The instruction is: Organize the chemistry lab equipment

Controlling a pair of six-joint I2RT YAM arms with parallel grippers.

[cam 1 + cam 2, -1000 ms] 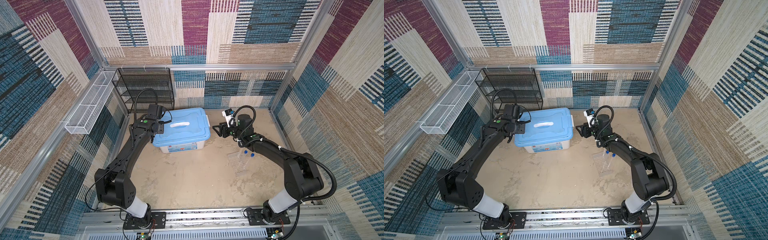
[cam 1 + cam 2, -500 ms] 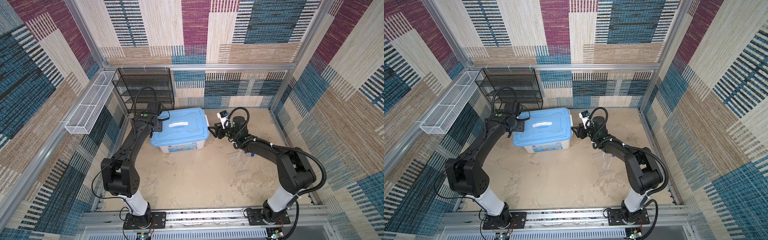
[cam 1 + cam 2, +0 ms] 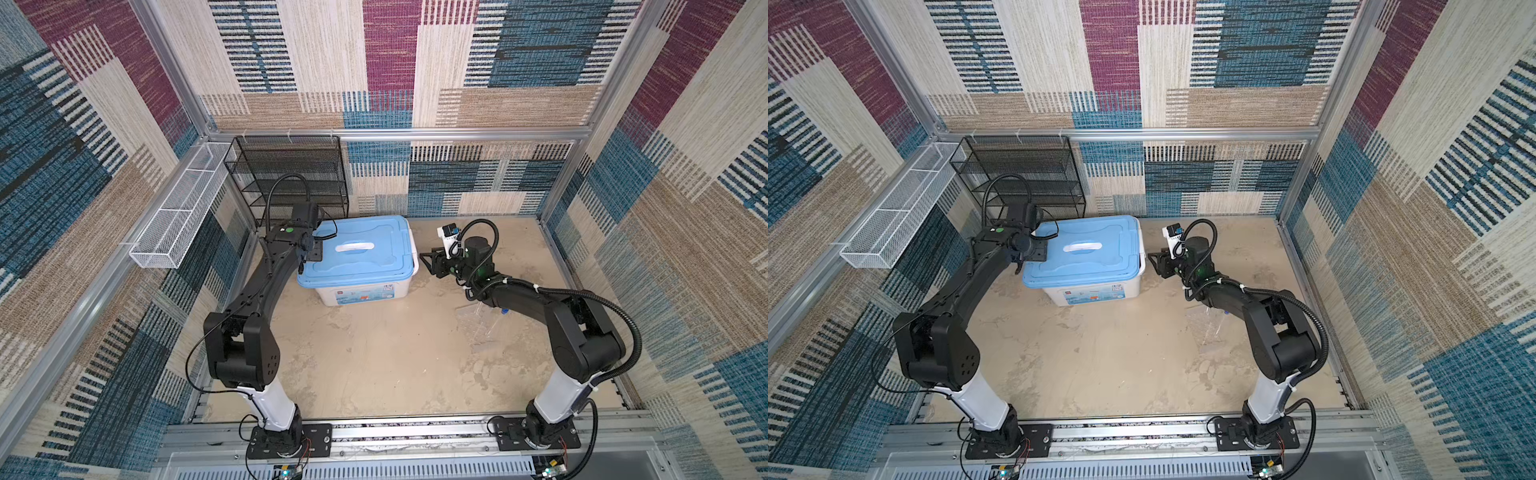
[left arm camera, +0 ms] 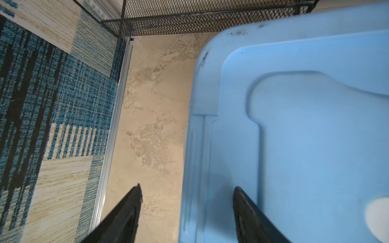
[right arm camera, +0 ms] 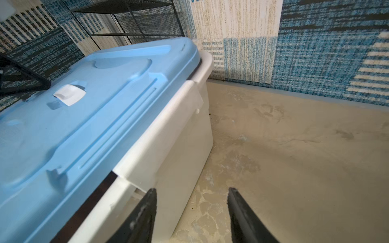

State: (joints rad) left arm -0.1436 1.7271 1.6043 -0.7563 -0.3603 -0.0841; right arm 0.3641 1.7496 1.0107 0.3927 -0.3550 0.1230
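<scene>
Of the chemistry lab equipment, only a clear tube rack (image 3: 478, 322) (image 3: 1204, 328) shows, lying on the floor under my right forearm, with a blue tube cap (image 3: 504, 310) beside it. My left gripper (image 3: 307, 259) (image 4: 186, 187) is open and straddles the left edge of the tub's blue lid (image 4: 305, 126), one finger over the floor and one over the lid. My right gripper (image 3: 423, 262) (image 5: 190, 190) is open beside the tub's right wall, just below its white latch (image 5: 168, 134). Neither gripper holds anything.
The big white tub with the blue lid (image 3: 365, 266) (image 3: 1092, 266) stands at the back middle, lid on. A black wire-mesh shelf (image 3: 291, 174) (image 3: 1025, 170) stands behind it at the back left. A white wire basket (image 3: 178, 216) hangs on the left wall.
Both grippers have closed in on the tub: the left one onto the lid's left edge, the right one leftwards to the tub's right side. The right jaws have narrowed a little.
</scene>
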